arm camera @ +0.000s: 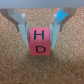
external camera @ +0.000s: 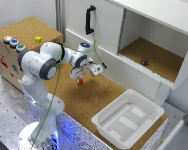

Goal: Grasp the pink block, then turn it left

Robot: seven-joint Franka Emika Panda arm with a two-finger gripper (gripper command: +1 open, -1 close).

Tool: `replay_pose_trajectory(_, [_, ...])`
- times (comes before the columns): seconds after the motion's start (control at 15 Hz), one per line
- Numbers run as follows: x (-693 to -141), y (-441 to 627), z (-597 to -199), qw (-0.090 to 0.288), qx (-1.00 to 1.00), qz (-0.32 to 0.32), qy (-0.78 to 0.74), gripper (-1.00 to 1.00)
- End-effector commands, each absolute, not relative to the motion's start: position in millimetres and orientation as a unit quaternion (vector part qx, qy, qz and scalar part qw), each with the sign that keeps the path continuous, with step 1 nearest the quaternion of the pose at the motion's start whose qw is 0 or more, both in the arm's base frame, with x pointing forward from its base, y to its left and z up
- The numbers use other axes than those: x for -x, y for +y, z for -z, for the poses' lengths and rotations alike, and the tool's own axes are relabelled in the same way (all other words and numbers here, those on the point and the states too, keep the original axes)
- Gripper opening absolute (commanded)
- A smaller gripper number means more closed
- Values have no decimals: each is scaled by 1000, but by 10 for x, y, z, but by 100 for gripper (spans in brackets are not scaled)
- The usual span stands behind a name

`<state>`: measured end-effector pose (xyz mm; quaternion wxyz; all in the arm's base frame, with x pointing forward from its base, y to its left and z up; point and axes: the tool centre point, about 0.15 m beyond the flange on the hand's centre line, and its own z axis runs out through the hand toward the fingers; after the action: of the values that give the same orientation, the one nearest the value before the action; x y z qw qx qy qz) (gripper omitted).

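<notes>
Hand [arm camera: 41,31] fingers pinch the pink block [arm camera: 40,41] (lettered "HD"), bare cork mat [external camera: 101,95] all around.

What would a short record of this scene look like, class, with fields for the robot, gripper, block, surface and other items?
robot: one white arm, reaching over the cork surface
gripper: gripper pointing down, one finger on each side of the pink block
block: pink block, one face marked H and another D, above the cork
grasp: fingers close against the block's sides; the block is held
other items: small yellow block on the cork-topped box; small dark object in the open cabinet; white bin, nothing visible inside
</notes>
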<state>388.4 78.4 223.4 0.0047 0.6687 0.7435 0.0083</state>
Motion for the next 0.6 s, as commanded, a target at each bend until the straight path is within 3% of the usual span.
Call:
replay_pose_trajectory(0.0, [-3759,805,-2382,59,-669,-20,740,100])
replay_pose_trajectory(0.33, [-3569,899,-2759,7,-791,-15,612,100])
replay_pose_trajectory(0.47, [-3385,964,-2851,-36,-852,-12,522,100])
replay_pose_trajectory(0.53, [-3324,1004,-2884,-34,-880,-6,475,100])
